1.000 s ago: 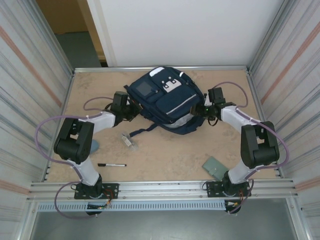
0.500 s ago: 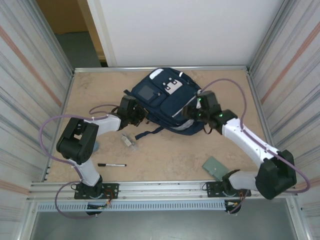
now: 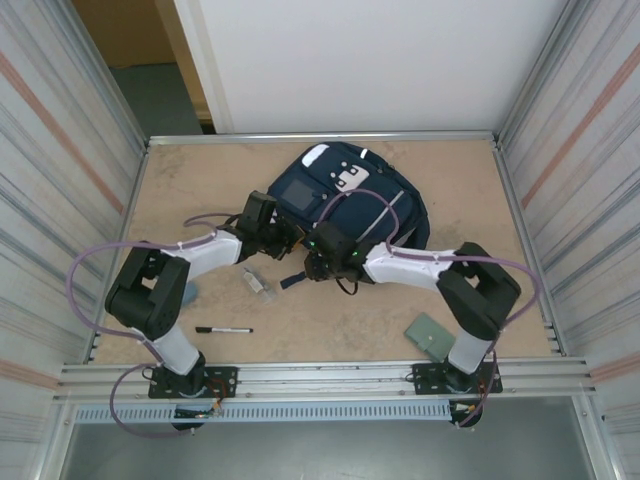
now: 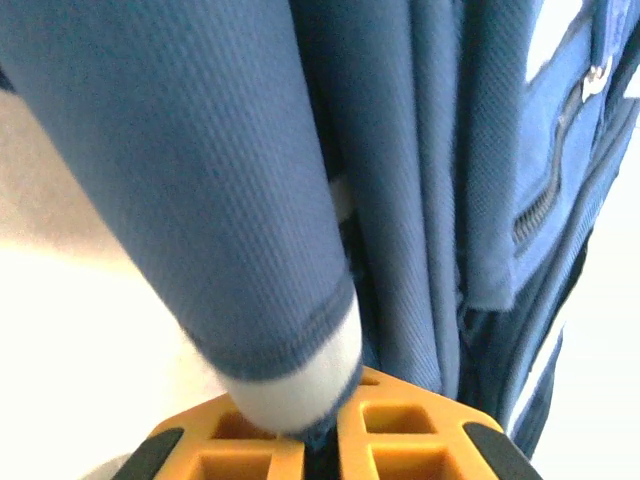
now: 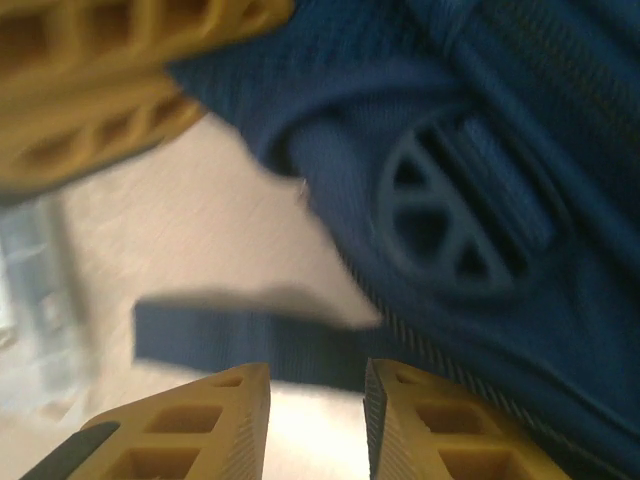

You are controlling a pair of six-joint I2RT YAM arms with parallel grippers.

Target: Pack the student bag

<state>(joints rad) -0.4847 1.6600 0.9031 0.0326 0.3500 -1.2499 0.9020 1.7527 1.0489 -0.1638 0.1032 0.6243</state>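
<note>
Item one, the student bag (image 3: 330, 212): navy backpack lying flat at the far centre of the worktop (image 3: 200, 180), front face up, with its small grey square panel (image 3: 293, 193) to the left and its white patch (image 3: 350, 178) towards the far edge. Item two, left end effector (image 3: 277, 234): I see it at the bag's near-left edge; in the left wrist view its orange fingers (image 4: 400, 440) stand almost together, pinching a fold of navy fabric with a pale band along its hem. Item three, right end effector (image 3: 313, 264): its arm reaches across to the left, so it sits at the bag's near edge, just right of the left one. In the right wrist view its fingers (image 5: 190, 435) stand a narrow gap apart with bare worktop showing between them, gripping nothing I can make out. Item four, dark strap (image 5: 240, 335): it trails from the bag onto the worktop, crossing just beyond those fingertips. Item five, a round navy emblem (image 5: 450, 225) on the bag's fabric, blurred. Loose stock on the near worktop: a black pen (image 3: 224, 329) at the left, a small clear object (image 3: 255, 281) near the strap, and a flat grey-green card (image 3: 430, 335) at the right, all apart from the bag.
</note>
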